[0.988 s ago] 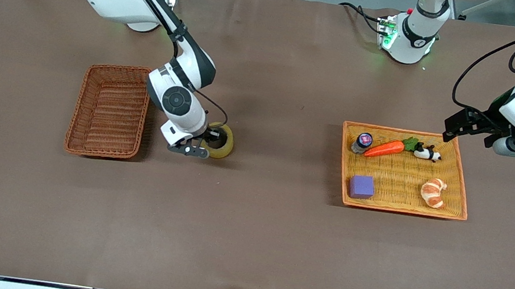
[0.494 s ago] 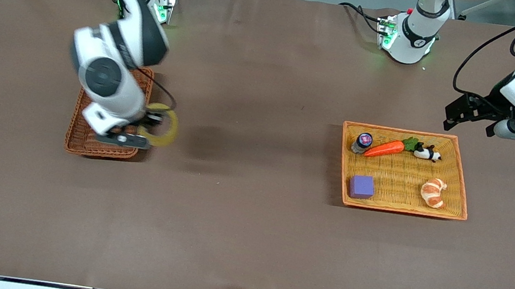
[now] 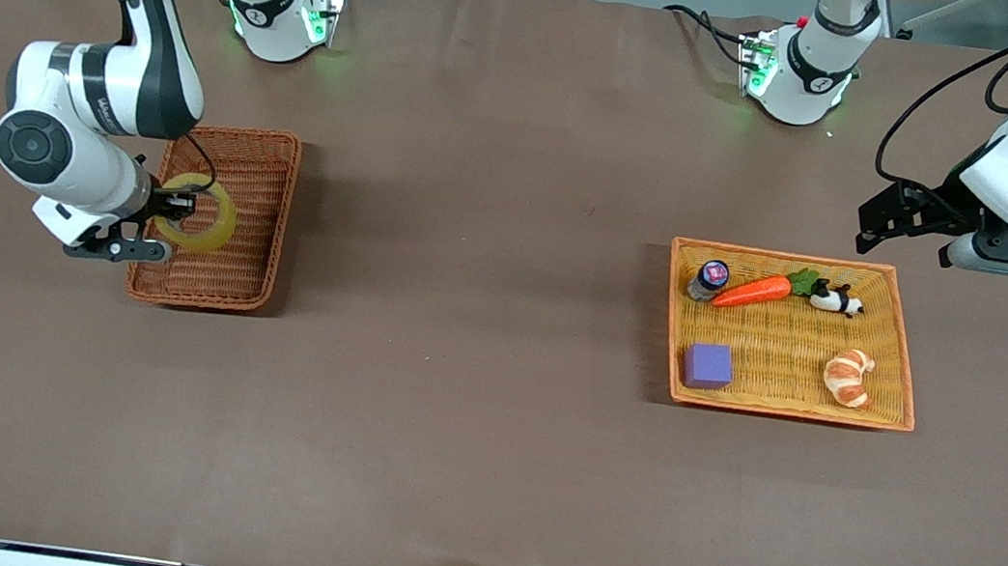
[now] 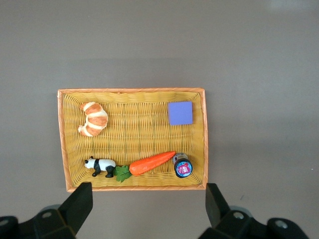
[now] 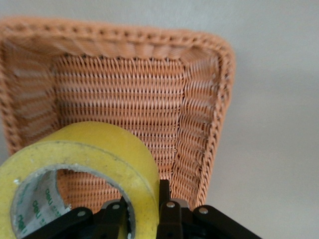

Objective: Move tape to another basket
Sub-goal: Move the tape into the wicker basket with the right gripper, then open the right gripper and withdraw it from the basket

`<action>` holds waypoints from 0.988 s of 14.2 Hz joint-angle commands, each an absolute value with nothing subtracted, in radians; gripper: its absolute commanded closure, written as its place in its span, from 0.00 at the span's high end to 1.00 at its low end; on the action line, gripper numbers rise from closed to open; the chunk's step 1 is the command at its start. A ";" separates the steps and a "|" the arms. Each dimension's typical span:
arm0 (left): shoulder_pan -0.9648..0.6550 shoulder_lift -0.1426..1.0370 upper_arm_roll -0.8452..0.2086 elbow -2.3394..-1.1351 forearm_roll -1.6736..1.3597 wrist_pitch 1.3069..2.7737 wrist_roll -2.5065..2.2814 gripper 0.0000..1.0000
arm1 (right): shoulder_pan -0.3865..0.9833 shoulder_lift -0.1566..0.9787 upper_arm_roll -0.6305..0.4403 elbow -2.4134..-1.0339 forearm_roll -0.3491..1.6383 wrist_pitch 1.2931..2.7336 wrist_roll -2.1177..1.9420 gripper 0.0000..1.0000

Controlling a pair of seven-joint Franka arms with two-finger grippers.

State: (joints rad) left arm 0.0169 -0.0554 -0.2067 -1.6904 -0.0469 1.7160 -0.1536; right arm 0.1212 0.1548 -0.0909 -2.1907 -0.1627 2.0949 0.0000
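The tape (image 3: 211, 215), a yellowish ring, hangs in my right gripper (image 3: 175, 205), which is shut on its wall with one finger inside the hole. It is held in the air over the reddish-brown wicker basket (image 3: 263, 154), which stands toward the right arm's end of the table. In the right wrist view the tape (image 5: 104, 159) fills the foreground above the basket's woven floor (image 5: 124, 99). My left gripper (image 3: 901, 226) is open and empty, up in the air above the table near the yellow-orange basket (image 3: 877, 410); its fingertips (image 4: 77, 206) frame that basket (image 4: 132, 186).
The yellow-orange basket holds a purple cube (image 3: 707, 365), a croissant (image 3: 848, 376), a carrot (image 3: 754, 290), a small panda (image 3: 836, 299) and a small jar (image 3: 710, 279). Both arm bases (image 3: 801, 64) stand along the table edge farthest from the front camera.
My right gripper lifted the tape from the table beside the reddish-brown basket and carried it over that basket. The left arm drifted slightly upward.
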 commanded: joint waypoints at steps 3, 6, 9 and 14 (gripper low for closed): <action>-0.066 -0.049 -0.127 -1.684 -0.038 1.686 -0.146 1.00 | 0.129 0.126 -0.115 -2.385 -0.167 2.313 -0.023 0.02; -0.048 -0.049 -0.127 -1.687 -0.037 1.681 -0.138 1.00 | 0.121 0.137 -0.117 -2.471 -0.169 2.428 -0.025 0.19; -0.049 -0.040 -0.130 -1.681 0.027 1.681 -0.149 1.00 | 0.115 0.137 -0.118 -2.477 -0.170 2.436 -0.047 0.74; -0.049 -0.034 -0.133 -1.680 0.021 1.677 -0.156 1.00 | 0.117 0.049 -0.104 -2.308 -0.169 2.366 0.027 1.00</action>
